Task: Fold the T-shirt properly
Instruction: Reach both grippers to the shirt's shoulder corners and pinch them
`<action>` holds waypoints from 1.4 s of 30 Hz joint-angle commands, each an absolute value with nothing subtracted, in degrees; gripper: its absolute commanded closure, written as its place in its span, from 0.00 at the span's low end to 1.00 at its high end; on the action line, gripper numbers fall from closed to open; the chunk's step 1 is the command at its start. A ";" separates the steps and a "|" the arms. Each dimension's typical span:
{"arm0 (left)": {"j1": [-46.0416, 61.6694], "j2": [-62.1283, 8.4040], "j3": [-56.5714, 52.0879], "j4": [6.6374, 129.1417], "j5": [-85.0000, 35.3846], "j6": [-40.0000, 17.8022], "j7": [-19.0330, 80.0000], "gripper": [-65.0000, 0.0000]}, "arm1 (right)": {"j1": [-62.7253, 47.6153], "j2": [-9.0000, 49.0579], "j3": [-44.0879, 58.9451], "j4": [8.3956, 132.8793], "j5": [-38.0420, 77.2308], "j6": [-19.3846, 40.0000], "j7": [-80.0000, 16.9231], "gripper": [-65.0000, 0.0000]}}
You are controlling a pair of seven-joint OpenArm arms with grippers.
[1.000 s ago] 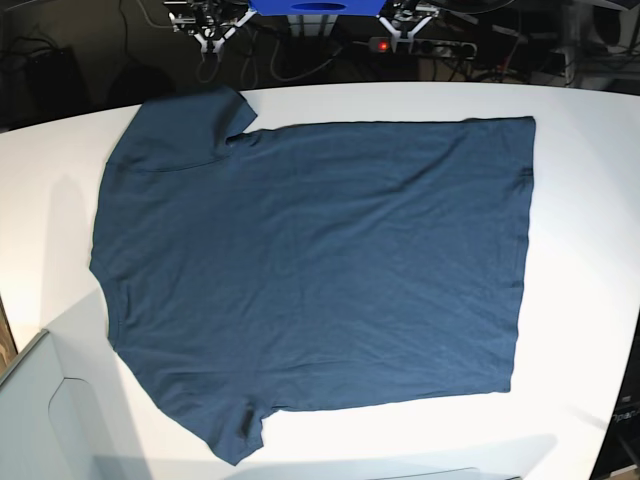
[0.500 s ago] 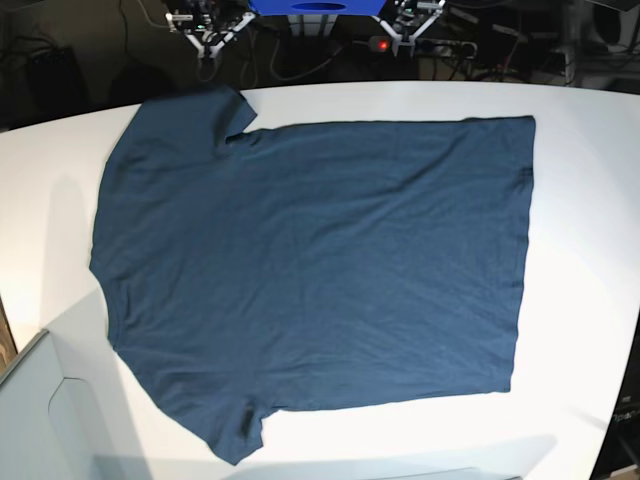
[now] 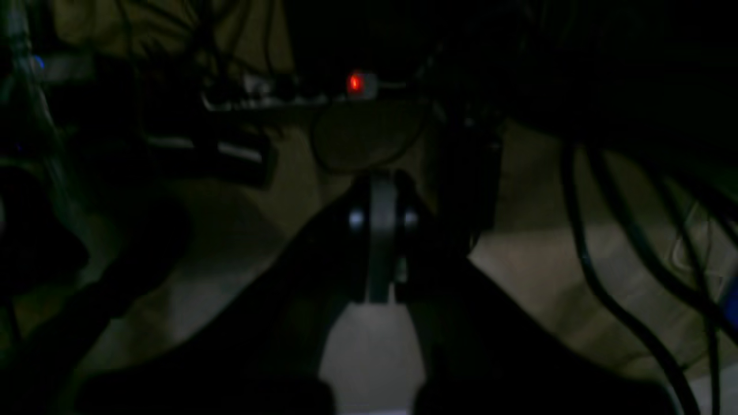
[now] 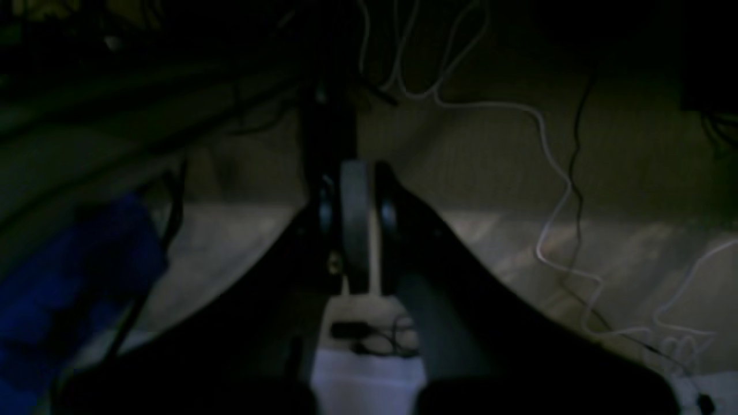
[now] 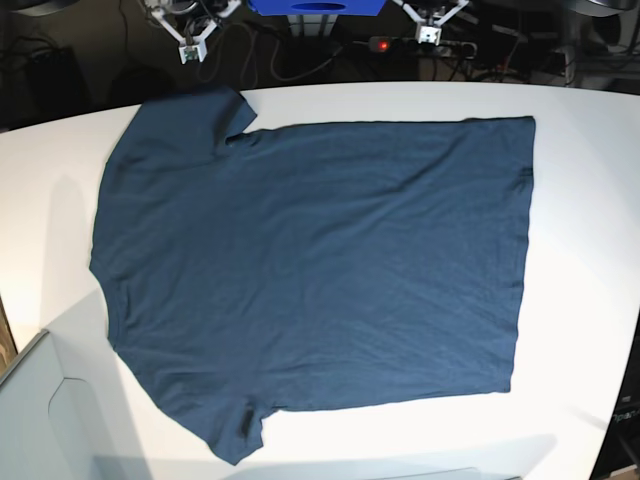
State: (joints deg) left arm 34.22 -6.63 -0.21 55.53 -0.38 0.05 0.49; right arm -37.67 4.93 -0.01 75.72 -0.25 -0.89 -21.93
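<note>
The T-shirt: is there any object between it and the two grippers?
Nothing visible. The T-shirt lies flat on the white table; both the left gripper and right gripper sit beyond the far edge, shut.

surface: white table [image 5: 585, 150] | on it: dark blue T-shirt [image 5: 320, 270], spread flat

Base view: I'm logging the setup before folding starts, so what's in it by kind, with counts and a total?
T-shirt, dark navy-teal, spread flat: 1
White table: 1
Claws, both shut, at the far edge beyond the table: 2, left claw and right claw
Red indicator light behind the table: 1
Total: 5
</note>
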 commanded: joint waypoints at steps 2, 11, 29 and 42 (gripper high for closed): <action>38.55 -7.87 -0.40 60.88 -0.40 0.04 0.40 1.00 | -40.13 5.41 0.13 79.25 -0.13 -0.22 -21.41 1.00; 51.03 -9.98 -0.31 83.91 -0.40 0.04 0.40 1.00 | -47.08 7.52 0.13 90.77 -3.74 -0.22 -21.49 1.00; 60.79 -10.15 -1.98 106.77 -0.40 0.13 0.40 0.61 | -56.13 7.34 -0.04 121.80 -9.19 0.13 -33.45 1.00; 57.98 -10.33 -13.32 112.22 -9.98 -0.04 0.48 0.60 | -51.82 7.34 0.13 121.71 -9.10 4.88 -33.89 0.48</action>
State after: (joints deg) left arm 57.10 -10.04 -12.88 111.42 -9.98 -0.51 1.80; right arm -51.16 7.27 0.03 120.77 -9.21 4.40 -34.74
